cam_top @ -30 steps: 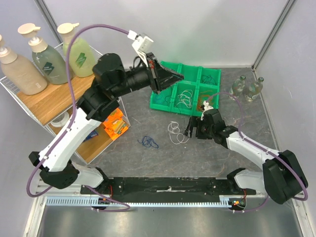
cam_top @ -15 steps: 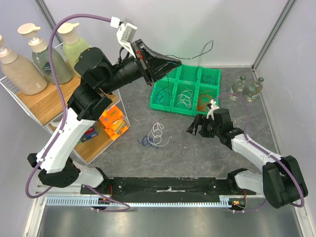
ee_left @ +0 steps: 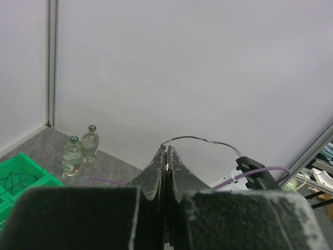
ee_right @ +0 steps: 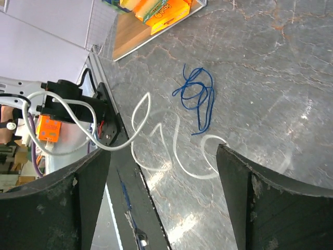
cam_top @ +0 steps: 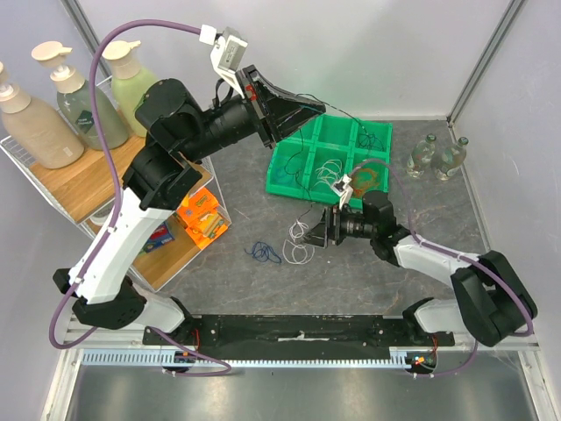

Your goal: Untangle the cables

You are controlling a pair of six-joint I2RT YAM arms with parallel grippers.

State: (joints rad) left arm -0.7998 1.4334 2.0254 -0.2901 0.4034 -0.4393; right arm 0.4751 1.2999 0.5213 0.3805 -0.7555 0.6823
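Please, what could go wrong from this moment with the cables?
1. The left gripper holds a thin black cable high, and the cable seems to run down to the green tray. Lifting it could drag other cables out or shift the tray.
2. The right gripper is open at the white cable, which hangs above the table. On closing, it may miss the cable.

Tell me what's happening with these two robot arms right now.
The left fingers are shut on a thin black cable, holding it high above the green tray. The right fingers, open, are at the white cable hanging above the table. A blue cable lies apart nearby.
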